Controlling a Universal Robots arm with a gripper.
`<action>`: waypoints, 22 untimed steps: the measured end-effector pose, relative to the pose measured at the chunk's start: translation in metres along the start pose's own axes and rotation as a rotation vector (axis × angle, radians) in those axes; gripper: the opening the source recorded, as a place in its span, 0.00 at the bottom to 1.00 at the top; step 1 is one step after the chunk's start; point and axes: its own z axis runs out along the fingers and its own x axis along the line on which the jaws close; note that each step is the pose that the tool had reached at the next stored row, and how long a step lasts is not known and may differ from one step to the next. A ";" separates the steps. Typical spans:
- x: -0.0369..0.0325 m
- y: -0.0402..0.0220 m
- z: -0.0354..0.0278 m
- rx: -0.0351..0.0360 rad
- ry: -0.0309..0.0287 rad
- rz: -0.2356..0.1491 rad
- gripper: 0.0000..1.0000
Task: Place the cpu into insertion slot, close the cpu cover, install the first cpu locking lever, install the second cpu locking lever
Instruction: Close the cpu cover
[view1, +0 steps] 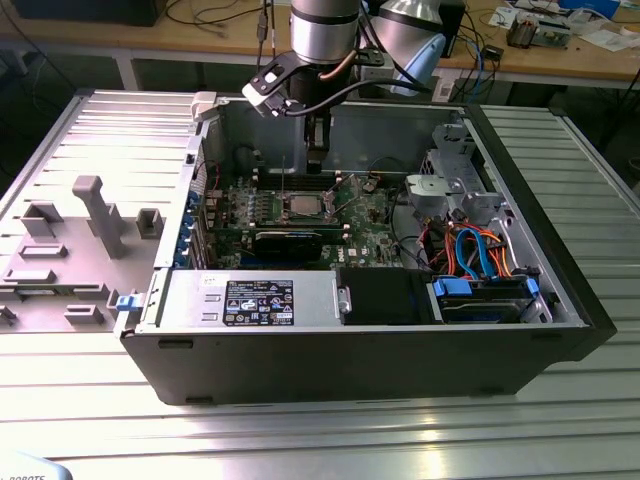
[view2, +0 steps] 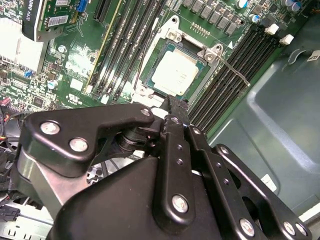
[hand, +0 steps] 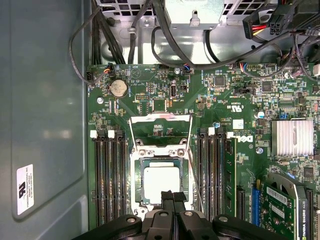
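Note:
The cpu, a dull silver square, lies flat in the insertion slot on the green board. The cpu cover, a thin metal frame with a window, stands swung open beyond the slot. A thin locking lever sticks out unlatched beside the slot. My gripper hangs just above the slot's edge, fingers shut together with nothing visible between them. It is close to the cpu, and whether it touches it is unclear.
Long black memory slots flank the socket on both sides. A graphics card and a finned heatsink lie nearby. Cables run along the case wall. The drive cage stands at the exterior view's right.

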 end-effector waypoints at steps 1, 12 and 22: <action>0.0000 0.0000 -0.0004 0.0002 -0.0003 0.000 0.11; -0.0001 0.0000 -0.0065 0.0005 -0.0008 0.000 0.11; -0.0001 0.0039 -0.0065 0.0005 -0.0009 0.000 0.11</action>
